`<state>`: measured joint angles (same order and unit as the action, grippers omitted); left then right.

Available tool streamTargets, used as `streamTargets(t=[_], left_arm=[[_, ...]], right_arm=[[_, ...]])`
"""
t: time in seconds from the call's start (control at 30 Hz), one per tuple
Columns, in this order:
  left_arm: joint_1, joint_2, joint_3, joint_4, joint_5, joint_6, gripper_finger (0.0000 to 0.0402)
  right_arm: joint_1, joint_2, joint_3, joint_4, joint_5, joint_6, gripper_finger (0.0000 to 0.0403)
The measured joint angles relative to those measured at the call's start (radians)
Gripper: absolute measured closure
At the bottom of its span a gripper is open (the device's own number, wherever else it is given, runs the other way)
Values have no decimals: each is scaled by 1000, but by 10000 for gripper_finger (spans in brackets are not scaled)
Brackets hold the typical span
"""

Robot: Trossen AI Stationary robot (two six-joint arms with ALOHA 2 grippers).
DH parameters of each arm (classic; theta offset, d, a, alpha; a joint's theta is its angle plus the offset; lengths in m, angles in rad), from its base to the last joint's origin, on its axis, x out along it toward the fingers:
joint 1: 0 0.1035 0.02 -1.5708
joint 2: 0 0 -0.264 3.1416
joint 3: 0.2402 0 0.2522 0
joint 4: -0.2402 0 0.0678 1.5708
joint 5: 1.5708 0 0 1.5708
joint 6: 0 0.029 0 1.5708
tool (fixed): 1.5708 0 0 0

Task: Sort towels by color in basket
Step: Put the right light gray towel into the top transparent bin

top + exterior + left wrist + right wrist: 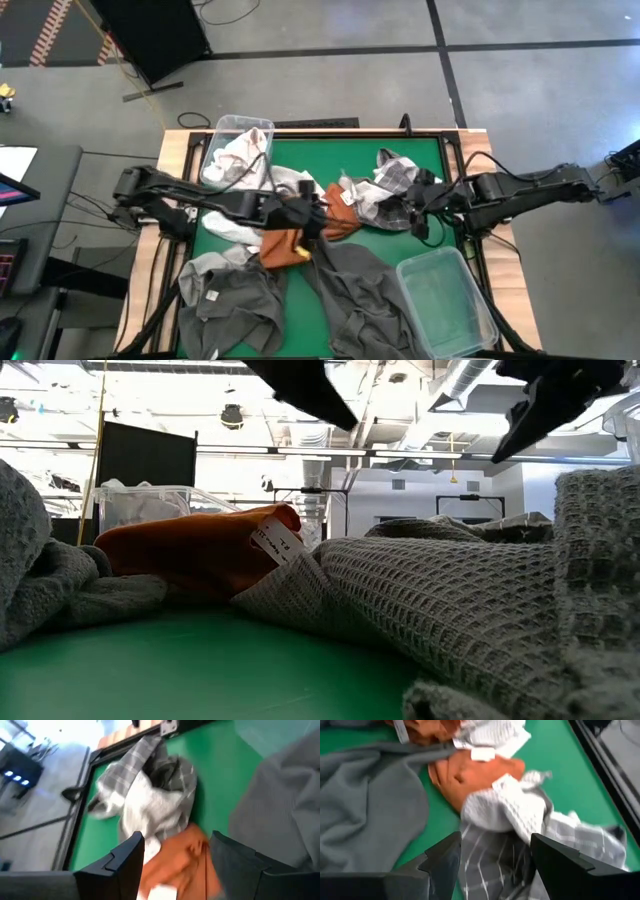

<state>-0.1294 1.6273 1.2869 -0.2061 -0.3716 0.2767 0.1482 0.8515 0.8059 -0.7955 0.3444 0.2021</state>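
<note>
Towels lie heaped across the green table (420,150). Two rust orange ones (280,245) (340,197) are in the middle, white grid-lined ones (395,180) at the far right, and dark grey ones (230,300) (360,290) at the near side. My left gripper (318,218) (175,840) hangs open over an orange towel (185,855), facing the white and grid heap (145,795). My right gripper (412,205) (495,840) hangs open over a white grid-lined towel (505,815), with an orange towel (470,775) beyond it.
A clear bin (235,150) at the far left holds white towels. A second clear bin (445,305) stands at the near right. In the low view, an orange towel (190,550) and a grey waffle towel (450,590) fill the foreground. A wooden frame edges the table.
</note>
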Motion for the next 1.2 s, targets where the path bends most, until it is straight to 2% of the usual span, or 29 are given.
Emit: streamTargets(t=[0.2,0.37,0.57,0.67,0.8,0.9,1.0,1.07,1.13,1.2], left_arm=[[87,149,0,301,68,59,186],[142,281,2,486,137,59,164],[183,426,100,512,209,-12,126],[193,486,157,513,207,-20,108],[205,567,233,495,108,-26,91],[221,612,297,400,54,-43,89],[232,638,355,282,53,-77,103],[236,648,380,239,53,-78,129],[236,648,402,177,53,-52,172],[236,648,431,127,52,-12,232]], right_arm=[[0,-1,0,-80,7,67,132],[0,-1,0,-94,7,82,132],[0,-1,0,-89,7,82,132],[0,-1,0,-83,7,81,132],[0,-1,0,-77,7,83,132],[1,-1,-1,-77,15,86,132],[1,-1,-1,-75,18,86,132],[1,-1,-1,-74,21,86,132],[1,-1,-1,-66,22,86,132],[1,-1,-1,-62,24,87,132]])
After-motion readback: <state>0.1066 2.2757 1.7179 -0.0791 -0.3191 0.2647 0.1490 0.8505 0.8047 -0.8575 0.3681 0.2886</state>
